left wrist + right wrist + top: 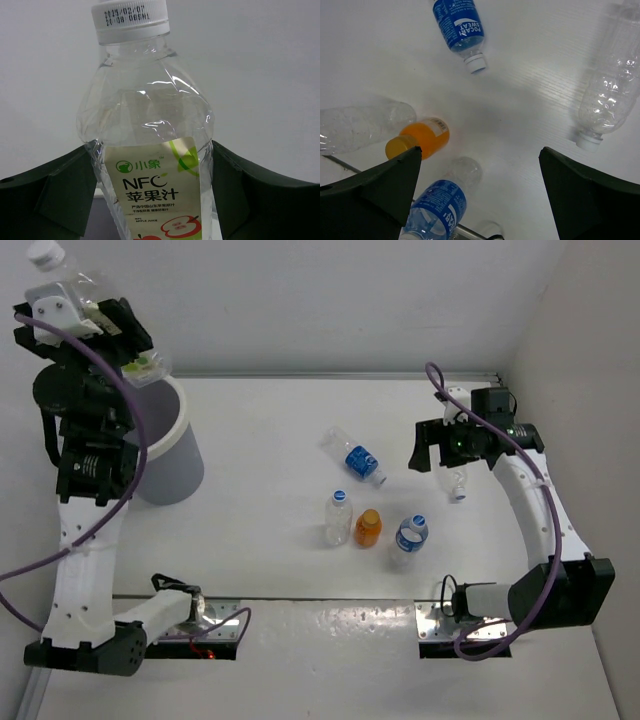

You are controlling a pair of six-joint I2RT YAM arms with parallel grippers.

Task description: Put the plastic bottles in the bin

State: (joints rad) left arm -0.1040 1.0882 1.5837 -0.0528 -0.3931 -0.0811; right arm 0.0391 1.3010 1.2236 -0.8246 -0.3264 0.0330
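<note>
My left gripper [98,320] is raised at the far left and shut on a clear bottle with a white-green-red label [150,150], held over the grey, white-rimmed bin [172,478]. My right gripper [446,448] is open and empty above the table. A clear bottle [457,485] lies just under it and shows in the right wrist view [610,85]. Mid-table are a lying blue-label bottle [355,457], an upright clear bottle [339,517], a short orange bottle [368,528] and an upright blue-label bottle [410,537].
White walls close the table at the back and right. Metal mounting plates [225,620] lie along the near edge by the arm bases. The bin stands at the table's back left.
</note>
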